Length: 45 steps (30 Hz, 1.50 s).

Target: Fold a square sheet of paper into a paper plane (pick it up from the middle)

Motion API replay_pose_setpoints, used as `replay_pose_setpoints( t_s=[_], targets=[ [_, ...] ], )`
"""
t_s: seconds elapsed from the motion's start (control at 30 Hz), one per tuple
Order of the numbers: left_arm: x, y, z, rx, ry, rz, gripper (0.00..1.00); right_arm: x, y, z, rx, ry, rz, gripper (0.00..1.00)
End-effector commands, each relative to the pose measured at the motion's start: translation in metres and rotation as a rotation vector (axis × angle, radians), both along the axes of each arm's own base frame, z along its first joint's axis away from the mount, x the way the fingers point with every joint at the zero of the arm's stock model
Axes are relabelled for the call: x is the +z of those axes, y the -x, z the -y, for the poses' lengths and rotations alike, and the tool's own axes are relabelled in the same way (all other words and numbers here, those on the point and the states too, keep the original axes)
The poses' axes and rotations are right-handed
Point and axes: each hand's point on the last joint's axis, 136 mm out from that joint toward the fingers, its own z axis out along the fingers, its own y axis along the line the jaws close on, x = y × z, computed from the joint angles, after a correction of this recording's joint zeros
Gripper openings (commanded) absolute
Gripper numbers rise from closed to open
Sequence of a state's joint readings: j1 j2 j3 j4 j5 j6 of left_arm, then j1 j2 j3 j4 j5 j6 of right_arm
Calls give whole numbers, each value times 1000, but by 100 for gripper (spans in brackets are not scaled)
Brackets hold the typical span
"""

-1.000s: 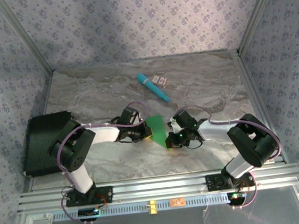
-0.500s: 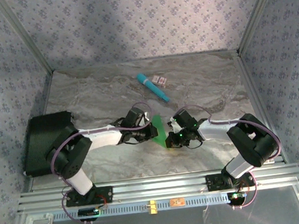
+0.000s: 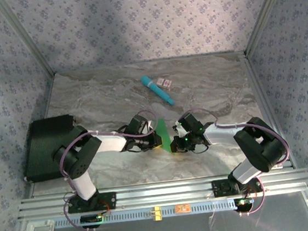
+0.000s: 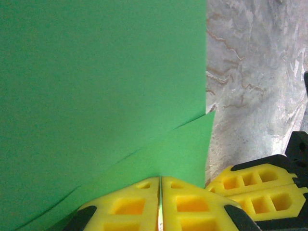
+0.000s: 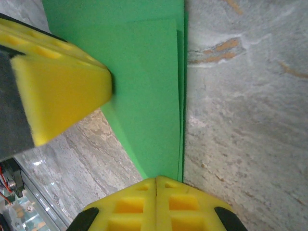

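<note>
- From above, the sheet of paper (image 3: 163, 131) is hard for us to read. It shows as a narrow bright green strip near the middle of the table (image 3: 211, 82), between the left gripper (image 3: 156, 141) and the right gripper (image 3: 173, 145). Its near end is covered by them, and we cannot tell whether it lies flat or stands tilted.
- In the left wrist view the green sheet runs off the top, left and bottom edges, so we cannot make out its full outline. A slanting layer edge crosses it, one layer over another.
- In the right wrist view the sheet is cut off at the top. We count at least two layers along its straight right edge and cannot tell if there are more.
- The left gripper's two yellow fingers (image 4: 192, 204) are pressed together, with a thin green line of paper showing through the seam.
- The right gripper's two yellow fingers (image 5: 130, 207) are also closed, meeting on the near tip of the sheet.
- One blurred yellow finger of the left gripper presses on the sheet from the left in the right wrist view.
- We count one sheet and two grippers.
- One teal stick (image 3: 157, 90) lies on the far side of the grippers.
- One small pale item (image 3: 165, 82) sits just right of the stick, too small to identify.
- One black object (image 3: 44, 143) lies at the left edge, partly hidden by the left arm.
</note>
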State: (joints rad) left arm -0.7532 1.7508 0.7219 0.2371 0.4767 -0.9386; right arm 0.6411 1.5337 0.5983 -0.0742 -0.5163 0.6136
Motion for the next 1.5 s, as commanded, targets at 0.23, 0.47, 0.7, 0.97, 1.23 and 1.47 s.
replay_pose_setpoints(
  t_s=[0.23,0.47,0.7,0.97,1.23,1.47],
  targets=[
    [-6,-20,-53,78,-152,32,12,-25,14,23,-30,120,-76,0],
    [-10,-27,-89,198,-185,23,12,-3,7,12,-12,46,-15,0],
    [18,-38,-84,224,-128,85,15,40,-30,14,-58,32,185,5],
    [32,-44,-76,222,-75,91,34,40,-59,4,-71,-18,188,35],
    [30,-49,-66,225,17,35,39,26,-70,-9,-61,-28,157,28],
    [25,-49,-64,218,15,14,39,25,-74,-10,-64,-29,164,21]
  ],
)
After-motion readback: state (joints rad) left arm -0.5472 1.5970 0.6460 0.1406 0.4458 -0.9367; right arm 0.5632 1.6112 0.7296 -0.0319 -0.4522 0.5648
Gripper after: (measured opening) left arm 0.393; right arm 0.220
